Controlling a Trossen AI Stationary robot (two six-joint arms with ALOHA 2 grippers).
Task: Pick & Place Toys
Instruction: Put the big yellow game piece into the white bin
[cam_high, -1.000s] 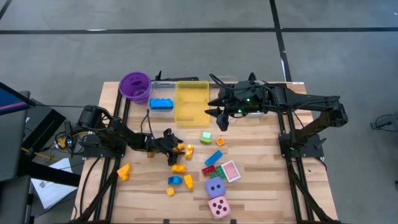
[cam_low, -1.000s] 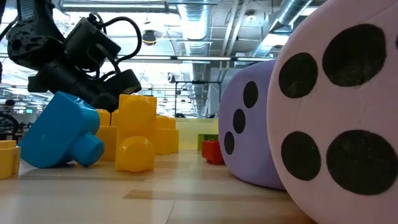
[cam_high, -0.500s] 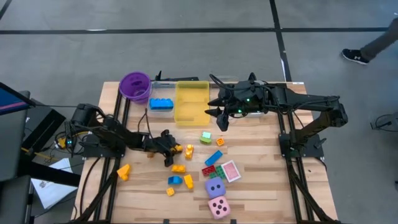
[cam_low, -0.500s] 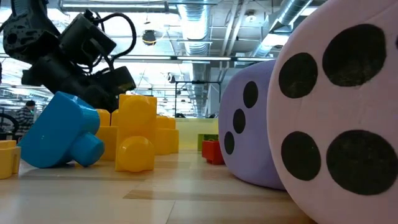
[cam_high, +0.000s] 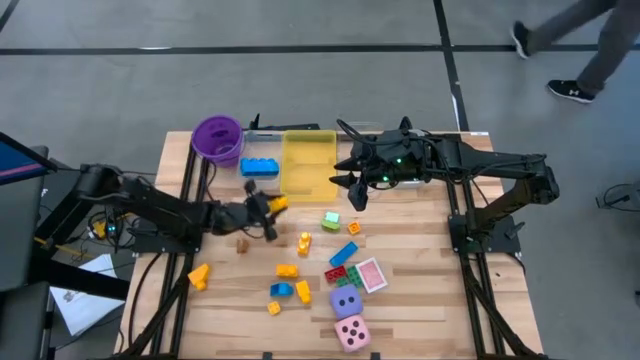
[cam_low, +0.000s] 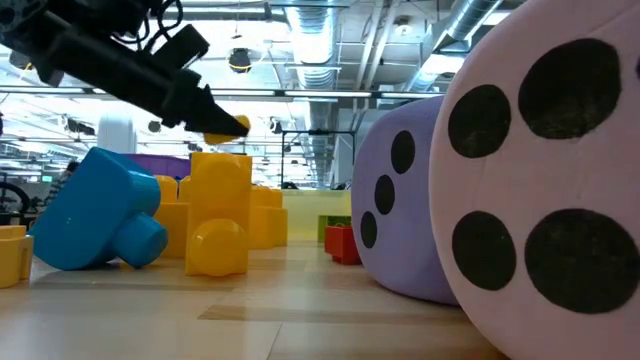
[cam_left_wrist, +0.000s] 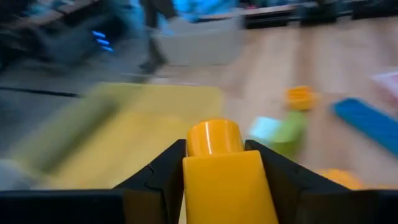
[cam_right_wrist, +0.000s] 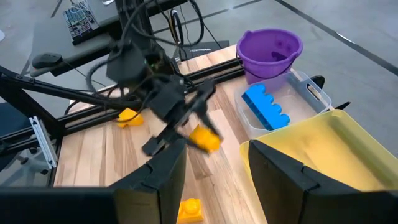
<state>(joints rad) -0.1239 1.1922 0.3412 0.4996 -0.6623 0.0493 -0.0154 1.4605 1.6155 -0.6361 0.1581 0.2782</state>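
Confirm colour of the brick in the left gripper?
Yellow. The brick sits clamped in the left gripper, clearest in the left wrist view.
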